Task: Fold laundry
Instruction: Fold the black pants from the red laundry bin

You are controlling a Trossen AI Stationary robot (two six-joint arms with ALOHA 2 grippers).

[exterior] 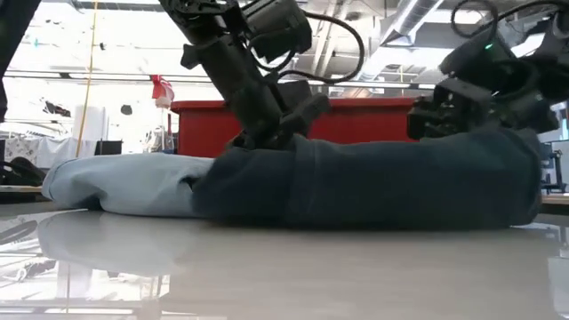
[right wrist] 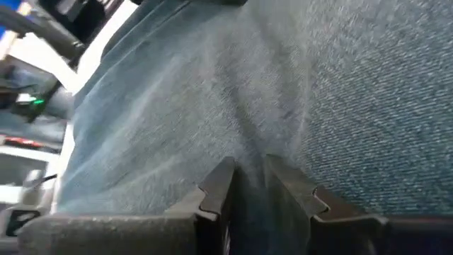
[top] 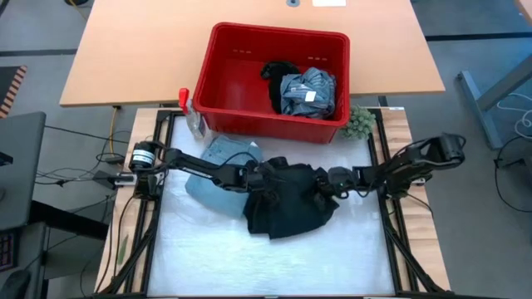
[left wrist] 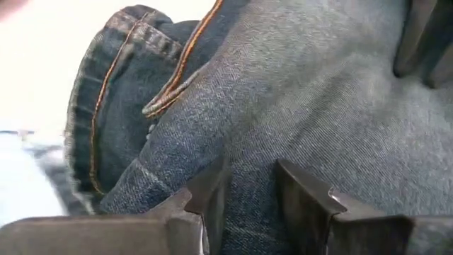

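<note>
A dark blue denim garment (top: 287, 203) lies bunched in the middle of the white table, its left part resting on a light blue garment (top: 212, 170) that lies flat on the table. My left gripper (top: 259, 176) is down on the denim's left part, shut on a fold. My right gripper (top: 320, 181) is down on its right part, shut on a ridge of the cloth. In the low view the denim (exterior: 373, 187) forms a long low heap, with the light blue cloth (exterior: 116, 182) sticking out at its left end. My left gripper pinches a raised fold of the denim (left wrist: 249, 177) between its two fingers, close to a stitched hem (left wrist: 177, 78). It comes slanting down from the table's left. The garment lies on the table, slack. My right gripper pinches a narrow ridge of the denim (right wrist: 249, 152) between its two fingers, slanting down from the table's right. One layer or several, I cannot tell. The cloth around it rests on the table.
A red plastic basket (top: 249, 116) stands at the table's far edge with a grey-blue garment (top: 307, 91) and a black one (top: 278, 73) inside. A green fuzzy ball (top: 359, 123) sits by its right corner, a clear bottle with a red top (top: 189, 112) by its left.
</note>
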